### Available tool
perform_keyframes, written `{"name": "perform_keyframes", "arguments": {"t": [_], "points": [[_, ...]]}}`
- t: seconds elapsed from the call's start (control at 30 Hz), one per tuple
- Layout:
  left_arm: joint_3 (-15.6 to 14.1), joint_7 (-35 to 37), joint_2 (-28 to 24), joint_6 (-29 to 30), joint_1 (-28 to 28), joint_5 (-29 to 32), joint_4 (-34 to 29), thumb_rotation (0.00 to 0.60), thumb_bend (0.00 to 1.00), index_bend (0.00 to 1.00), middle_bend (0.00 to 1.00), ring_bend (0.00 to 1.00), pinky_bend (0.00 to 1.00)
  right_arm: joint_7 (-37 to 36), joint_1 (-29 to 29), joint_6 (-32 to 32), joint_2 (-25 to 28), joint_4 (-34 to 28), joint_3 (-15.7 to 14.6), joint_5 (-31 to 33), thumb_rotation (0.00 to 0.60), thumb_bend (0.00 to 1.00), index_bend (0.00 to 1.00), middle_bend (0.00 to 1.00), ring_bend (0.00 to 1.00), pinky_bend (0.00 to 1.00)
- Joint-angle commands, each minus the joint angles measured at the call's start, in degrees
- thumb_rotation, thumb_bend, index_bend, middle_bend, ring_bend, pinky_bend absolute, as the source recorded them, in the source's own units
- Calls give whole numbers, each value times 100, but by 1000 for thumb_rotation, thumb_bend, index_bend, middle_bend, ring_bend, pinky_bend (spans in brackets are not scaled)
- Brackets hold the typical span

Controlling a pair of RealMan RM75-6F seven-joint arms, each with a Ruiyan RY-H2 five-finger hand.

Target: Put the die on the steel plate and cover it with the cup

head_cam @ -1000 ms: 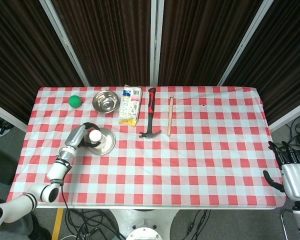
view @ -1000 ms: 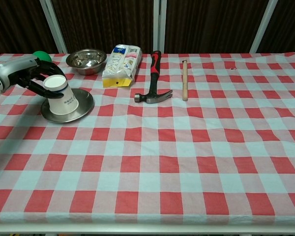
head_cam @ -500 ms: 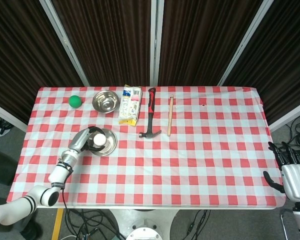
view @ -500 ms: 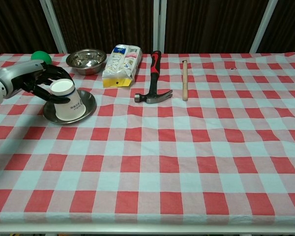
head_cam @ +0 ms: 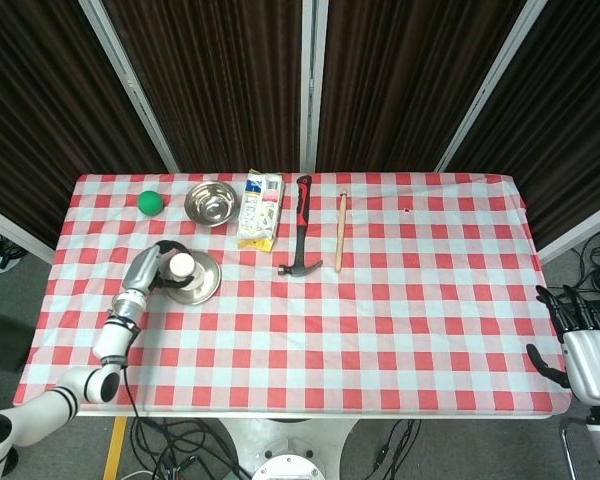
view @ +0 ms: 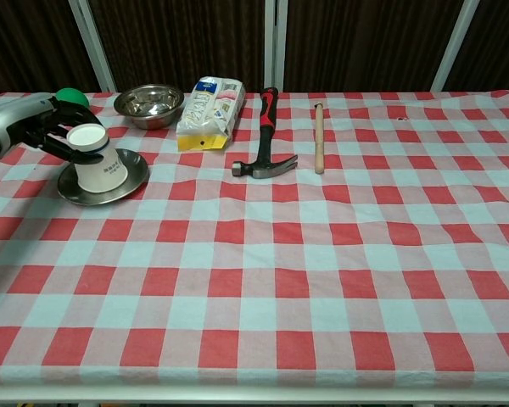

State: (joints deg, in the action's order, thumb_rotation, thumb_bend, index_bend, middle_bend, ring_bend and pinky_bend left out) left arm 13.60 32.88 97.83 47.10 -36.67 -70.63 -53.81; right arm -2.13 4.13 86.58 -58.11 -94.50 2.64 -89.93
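Observation:
A white paper cup (head_cam: 183, 266) (view: 96, 161) stands upside down, slightly tilted, on the steel plate (head_cam: 210, 283) (view: 129, 183) at the table's left side. My left hand (head_cam: 148, 268) (view: 44, 127) wraps its fingers around the cup's upper part from the left. No die shows in either view; the cup and hand hide whatever lies beneath. My right hand (head_cam: 588, 350) hangs beyond the table's right front corner, fingers apart and holding nothing.
Behind the plate lie a green ball (head_cam: 150, 202) (view: 68, 96) and a steel bowl (head_cam: 210, 203) (view: 148, 103). To the right are a snack packet (head_cam: 260, 208) (view: 210, 110), a hammer (head_cam: 300, 230) (view: 265, 136) and a wooden stick (head_cam: 340, 232) (view: 318, 136).
The left hand, still holding the cup, has shifted left and slightly back, and the plate slid with it. The right hand has not moved.

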Motion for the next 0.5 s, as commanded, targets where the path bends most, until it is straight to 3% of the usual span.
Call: {"name": "perform_keyframes", "arguments": {"t": [0.03, 0.17, 0.4, 0.5], "points": [[-178, 194, -297, 61, 92, -324, -650, 600, 305, 462, 324, 184, 210, 6, -4, 2, -5, -5, 1, 9, 600, 252, 47, 210, 16, 148], [-217, 189, -334, 45, 53, -402, -769, 600, 305, 462, 324, 183, 210, 36, -5, -12, -6, -25, 7, 39, 600, 251, 47, 210, 16, 148], [107, -181, 110, -136, -126, 152, 217, 600, 308, 463, 323, 183, 209, 61, 11, -35, 16, -56, 19, 45, 600, 252, 47, 210, 16, 148], [161, -166, 165, -196, -105, 271, 312, 600, 308, 463, 323, 183, 209, 60, 17, -46, 13, -65, 8, 24, 600, 251, 47, 210, 16, 148]]}}
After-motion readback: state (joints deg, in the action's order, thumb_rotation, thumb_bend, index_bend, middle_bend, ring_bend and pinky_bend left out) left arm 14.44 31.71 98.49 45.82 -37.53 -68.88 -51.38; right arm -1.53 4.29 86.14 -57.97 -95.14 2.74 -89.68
